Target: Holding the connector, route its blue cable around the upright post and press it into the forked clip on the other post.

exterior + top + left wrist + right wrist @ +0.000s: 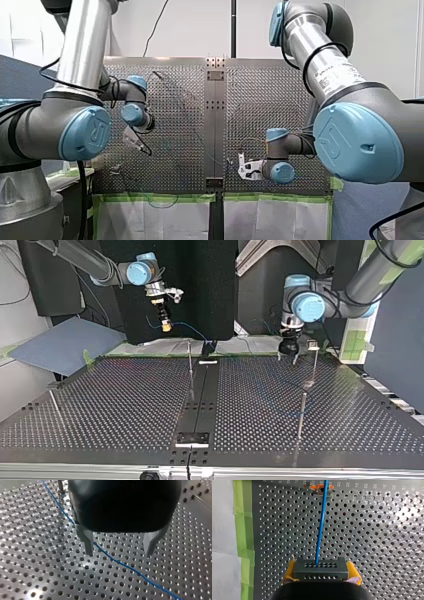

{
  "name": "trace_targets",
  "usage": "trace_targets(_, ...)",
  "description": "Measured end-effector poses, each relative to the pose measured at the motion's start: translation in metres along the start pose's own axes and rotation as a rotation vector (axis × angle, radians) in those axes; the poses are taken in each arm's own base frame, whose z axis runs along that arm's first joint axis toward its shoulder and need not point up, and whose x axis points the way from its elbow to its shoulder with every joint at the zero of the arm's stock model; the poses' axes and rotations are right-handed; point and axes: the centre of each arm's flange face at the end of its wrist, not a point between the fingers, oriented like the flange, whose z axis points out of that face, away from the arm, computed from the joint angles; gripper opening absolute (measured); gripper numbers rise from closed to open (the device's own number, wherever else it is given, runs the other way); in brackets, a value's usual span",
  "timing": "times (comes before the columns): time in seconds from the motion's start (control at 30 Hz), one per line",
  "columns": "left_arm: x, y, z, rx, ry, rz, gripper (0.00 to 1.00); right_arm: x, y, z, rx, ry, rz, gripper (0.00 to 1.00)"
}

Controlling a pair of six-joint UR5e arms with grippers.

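Connector (321, 568) clamped in my right claw (322, 573) near taped edge (243, 530); my left claw (119, 552) spread.

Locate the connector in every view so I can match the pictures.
Front view: too small to make out, at my right hand, right of the centre strip.
Top view: upper left, in my right hand.
Left wrist view: not in it.
Right wrist view: connector gripped between the yellow pads.
Shared landmark: the blue cable over the perforated table.
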Motion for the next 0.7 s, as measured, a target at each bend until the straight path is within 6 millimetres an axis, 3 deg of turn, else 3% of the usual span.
trace_targets(0.13,-0.009,-0.003,-0.017,-0.045,-0.027,0.05,0.98,0.0,0.0,0.0,0.0,0.002,0.001,0.0)
trace_targets(0.3,-0.03,-0.019,-0.024,-0.069,-0.085,0.1,0.98,0.0,0.001,0.0,-0.001,0.003,0.001,0.0)
trace_targets(0.7,-0.09,-0.092,-0.033,-0.06,-0.248,0.201,0.98,0.0,0.0,0.0,0.0,0.003,0.002,0.0)
